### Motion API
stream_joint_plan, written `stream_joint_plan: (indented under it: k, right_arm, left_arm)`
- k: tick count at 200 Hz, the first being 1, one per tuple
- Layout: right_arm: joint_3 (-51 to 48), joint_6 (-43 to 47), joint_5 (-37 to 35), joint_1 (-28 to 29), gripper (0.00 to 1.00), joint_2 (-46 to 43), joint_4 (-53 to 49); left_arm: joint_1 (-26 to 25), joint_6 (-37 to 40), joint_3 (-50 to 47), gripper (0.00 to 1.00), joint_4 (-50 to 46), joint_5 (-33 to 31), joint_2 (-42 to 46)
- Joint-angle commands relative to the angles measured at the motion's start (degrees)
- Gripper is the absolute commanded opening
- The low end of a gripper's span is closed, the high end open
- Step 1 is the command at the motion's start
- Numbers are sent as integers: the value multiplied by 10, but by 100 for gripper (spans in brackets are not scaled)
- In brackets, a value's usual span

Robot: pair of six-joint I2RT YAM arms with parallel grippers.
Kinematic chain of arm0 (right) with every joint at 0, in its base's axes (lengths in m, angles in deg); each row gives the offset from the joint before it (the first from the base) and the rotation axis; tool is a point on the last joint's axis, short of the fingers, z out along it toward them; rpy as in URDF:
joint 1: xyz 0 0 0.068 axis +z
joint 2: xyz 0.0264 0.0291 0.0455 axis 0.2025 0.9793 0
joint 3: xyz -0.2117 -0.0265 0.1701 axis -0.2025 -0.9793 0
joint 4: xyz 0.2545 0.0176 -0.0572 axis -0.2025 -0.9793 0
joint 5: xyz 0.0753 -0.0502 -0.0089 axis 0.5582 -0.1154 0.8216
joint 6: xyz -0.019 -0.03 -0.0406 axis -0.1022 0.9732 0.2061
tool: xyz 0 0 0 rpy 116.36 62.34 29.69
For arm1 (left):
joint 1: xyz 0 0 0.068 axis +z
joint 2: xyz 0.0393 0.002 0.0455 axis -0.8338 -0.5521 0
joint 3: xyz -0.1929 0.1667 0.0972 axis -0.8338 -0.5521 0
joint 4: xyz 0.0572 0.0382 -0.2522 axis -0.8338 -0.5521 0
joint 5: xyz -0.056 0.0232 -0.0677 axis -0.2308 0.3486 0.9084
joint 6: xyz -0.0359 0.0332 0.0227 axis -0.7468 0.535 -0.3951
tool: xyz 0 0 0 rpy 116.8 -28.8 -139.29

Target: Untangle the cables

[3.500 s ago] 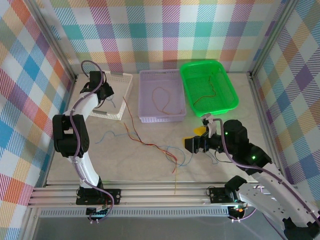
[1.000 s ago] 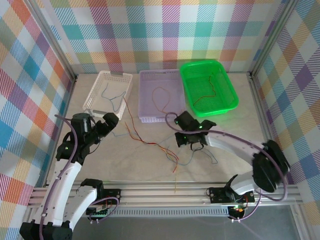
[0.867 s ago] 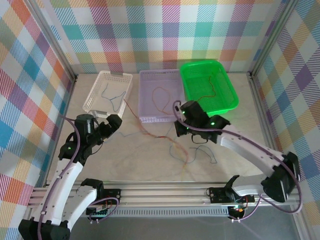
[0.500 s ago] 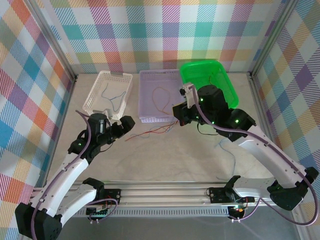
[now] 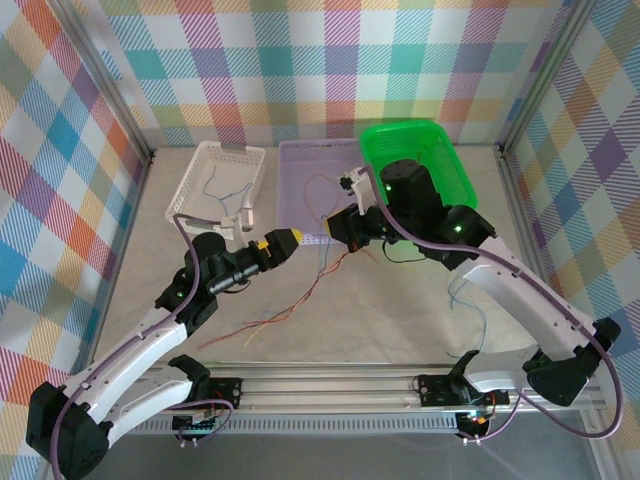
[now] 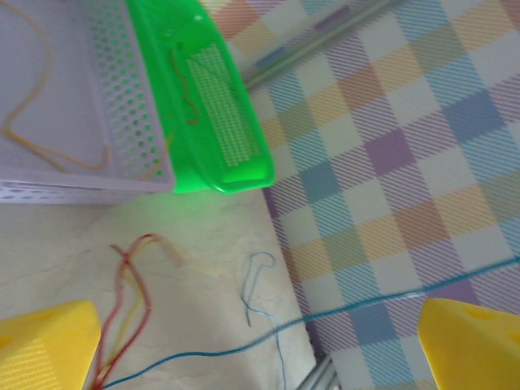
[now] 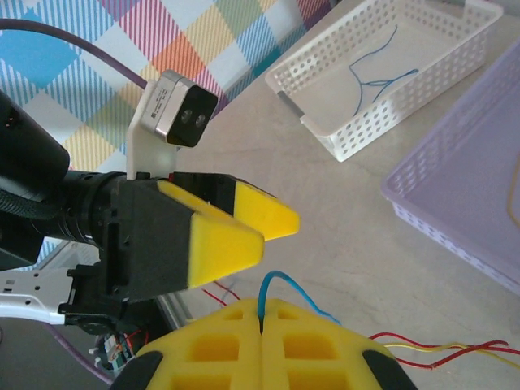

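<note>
Cables (image 6: 349,309): thin, limp, curling, smooth coloured threads.

The table (image 5: 400,320) is a pale, marbled surface boxed in by checked walls. Three baskets stand on it in a row along the far edge: a white basket (image 5: 183,182) on the left, turned at a slant, a lavender basket (image 5: 300,165) in the middle, and a green basket (image 5: 448,150) touching it on the right. Nearer, red and orange cables (image 5: 270,322) trail over the table's middle toward the front left. A thin blue cable (image 5: 466,296) strays over the right part; how much of it rests flat cannot be told
</note>
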Motion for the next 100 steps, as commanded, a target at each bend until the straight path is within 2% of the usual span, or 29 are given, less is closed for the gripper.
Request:
stream_joint_plan:
  k: [1, 44, 100]
  right_arm:
    - [5, -14, 46, 3, 0, 8, 16]
    - [3, -24, 82, 3, 0, 5, 35]
    - [-8, -45, 155, 3, 0, 5, 61]
  left_arm:
    - [-18, 8, -19, 100, 82, 36, 2]
    - [-54, 73, 5, 100, 57, 62, -49]
    - [-74, 99, 36, 98, 73, 66, -139]
